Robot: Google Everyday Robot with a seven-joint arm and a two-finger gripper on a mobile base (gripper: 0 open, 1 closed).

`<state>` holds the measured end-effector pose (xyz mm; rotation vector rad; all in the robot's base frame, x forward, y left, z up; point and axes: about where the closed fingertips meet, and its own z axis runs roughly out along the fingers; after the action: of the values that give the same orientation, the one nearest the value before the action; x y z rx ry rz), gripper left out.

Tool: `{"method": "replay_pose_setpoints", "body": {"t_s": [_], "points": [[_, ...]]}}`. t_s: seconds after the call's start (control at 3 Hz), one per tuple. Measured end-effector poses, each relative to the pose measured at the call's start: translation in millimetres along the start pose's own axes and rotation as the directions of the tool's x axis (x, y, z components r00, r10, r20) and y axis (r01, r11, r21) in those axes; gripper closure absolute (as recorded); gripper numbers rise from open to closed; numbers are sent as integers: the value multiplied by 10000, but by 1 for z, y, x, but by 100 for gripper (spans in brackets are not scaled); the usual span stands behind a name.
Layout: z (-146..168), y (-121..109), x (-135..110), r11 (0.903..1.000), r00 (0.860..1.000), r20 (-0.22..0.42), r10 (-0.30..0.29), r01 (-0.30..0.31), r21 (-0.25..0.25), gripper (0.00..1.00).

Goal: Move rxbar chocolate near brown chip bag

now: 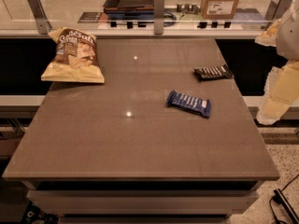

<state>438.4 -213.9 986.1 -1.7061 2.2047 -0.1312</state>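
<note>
1. The chocolate bar [213,72] lies flat on the far right part of the worktop [140,143]. It is dark with white letters.
2. The chip bag [74,56] lies at the far left corner, well apart from the chocolate bar. So the bar has to go a long way across.
3. A blue bar [189,103] lies near the chocolate bar, a bit closer to the front. It is not the one to move, so it should be left alone.
4. The claw [274,101] hangs off the right side of the worktop, past its edge. It touches nothing. It is wide open.
5. I think the job has not begun. The claw is on the chocolate bar's side, so the reach to it looks short.
</note>
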Motion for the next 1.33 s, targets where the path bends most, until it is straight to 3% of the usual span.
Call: {"method": "replay_pose_setpoints", "body": {"t_s": [0.67,1.33], "points": [[-2,-2,-1,10000,9997,259,-7,6,40,0],[4,-35,4,9996,9825,1859,-131,176,-228,0]]}}
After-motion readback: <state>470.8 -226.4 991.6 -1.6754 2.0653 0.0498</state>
